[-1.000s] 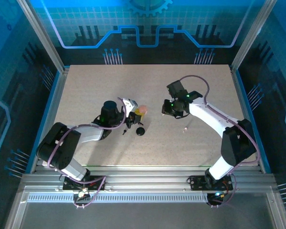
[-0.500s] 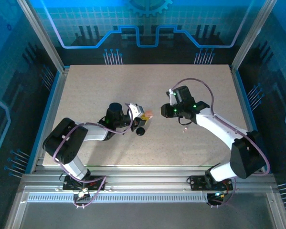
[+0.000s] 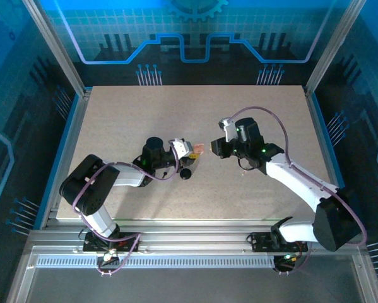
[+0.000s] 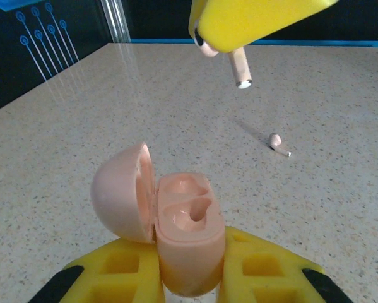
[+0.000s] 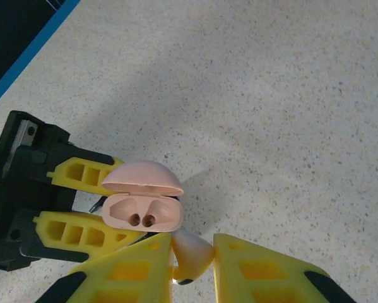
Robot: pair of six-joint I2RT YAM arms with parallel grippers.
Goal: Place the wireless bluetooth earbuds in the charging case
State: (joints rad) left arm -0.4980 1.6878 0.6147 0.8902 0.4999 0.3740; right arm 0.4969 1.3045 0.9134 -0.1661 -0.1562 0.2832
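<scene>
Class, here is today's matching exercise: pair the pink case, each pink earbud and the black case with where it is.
1 pink case
2 pink earbud, stem down
3 pink earbud on its side
4 black case

A pinched in the right gripper
B on the table by the right arm
C open, clamped in the left gripper
D on the table beside the left gripper

Pairs: 1-C, 2-A, 3-B, 4-D

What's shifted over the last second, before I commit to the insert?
The right gripper, shut on a pink earbud, swung left, close to the open pink case. The left gripper, gripping that case, edged right to meet it. Nothing visibly grabbed or released. The black case and the loose pink earbud stayed put.
</scene>
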